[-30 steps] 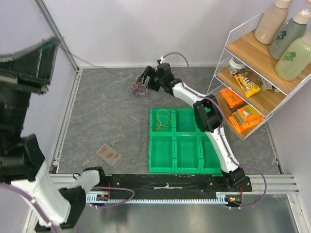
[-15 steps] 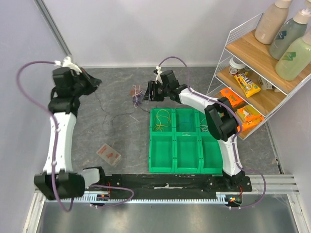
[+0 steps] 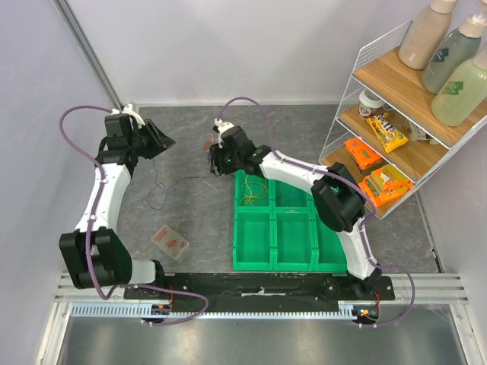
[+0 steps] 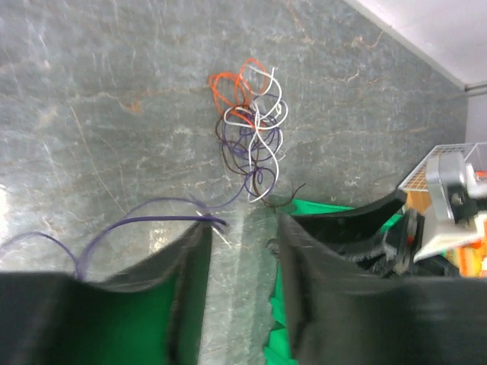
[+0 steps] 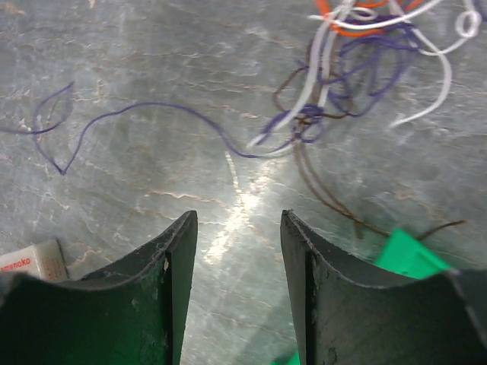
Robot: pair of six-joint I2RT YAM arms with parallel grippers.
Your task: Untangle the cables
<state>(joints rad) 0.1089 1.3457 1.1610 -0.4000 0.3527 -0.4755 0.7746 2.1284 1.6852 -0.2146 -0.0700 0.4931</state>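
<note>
The small card [image 5: 27,260] shows you red print, but it is cut off and unreadable. The cables [image 4: 255,125] lie knotted on the surface [image 4: 91,91] just beyond the green tray [image 5: 403,255], orange loops farthest from it. One purple strand runs long from the knot to your left claw [image 4: 243,228], whose jaws are parted. Your right claw [image 5: 237,220] hangs beside the knot, gaping and empty.
</note>
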